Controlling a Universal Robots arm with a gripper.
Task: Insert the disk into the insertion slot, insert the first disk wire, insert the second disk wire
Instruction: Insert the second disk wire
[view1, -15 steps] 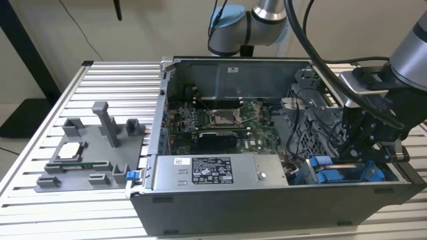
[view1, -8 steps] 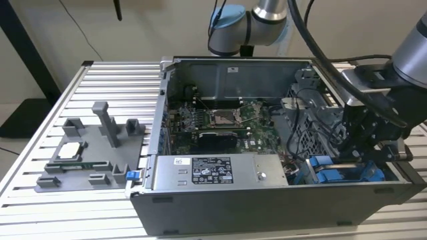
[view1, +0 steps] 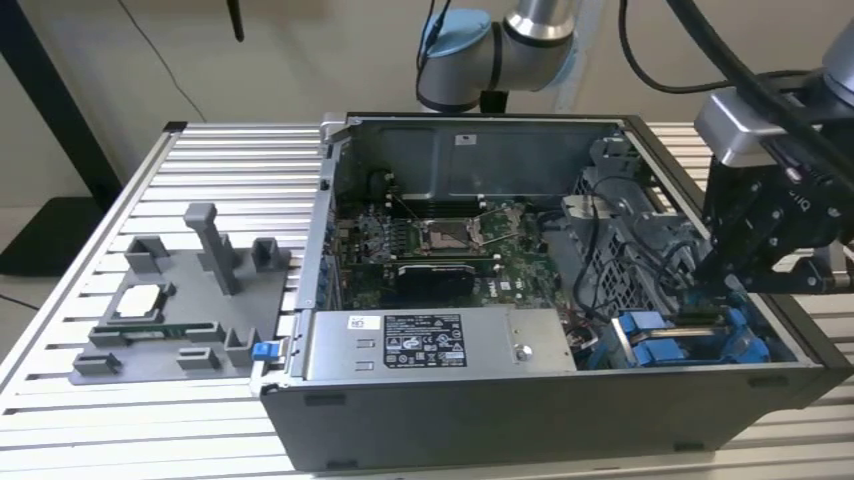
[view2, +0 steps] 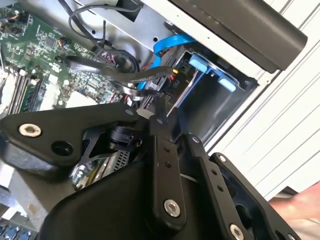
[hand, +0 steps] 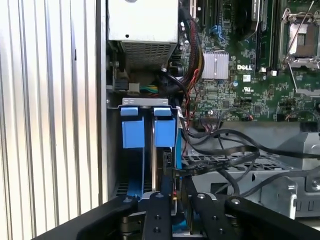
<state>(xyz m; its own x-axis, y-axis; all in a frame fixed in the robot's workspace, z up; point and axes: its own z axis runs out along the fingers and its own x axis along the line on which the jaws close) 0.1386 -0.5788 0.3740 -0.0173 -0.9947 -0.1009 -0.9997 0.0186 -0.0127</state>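
Claw (hand: 172, 192) reaching down into the lower right corner of the open computer case (view1: 534, 420) in the exterior view, fingers (hand: 166, 187) set to open beside a dark cable (hand: 220, 152), apparently a disk wire, near the connector end. Hovering right over the insertion slot (hand: 145, 107), blue tabs (hand: 132, 127) showing. Disk (view1: 701, 318) apparently sitting edge-on inside the bay already, judging by the connector edge below the claw. Case lying open on the ribbed counter (view1: 80, 260), giving access from above.
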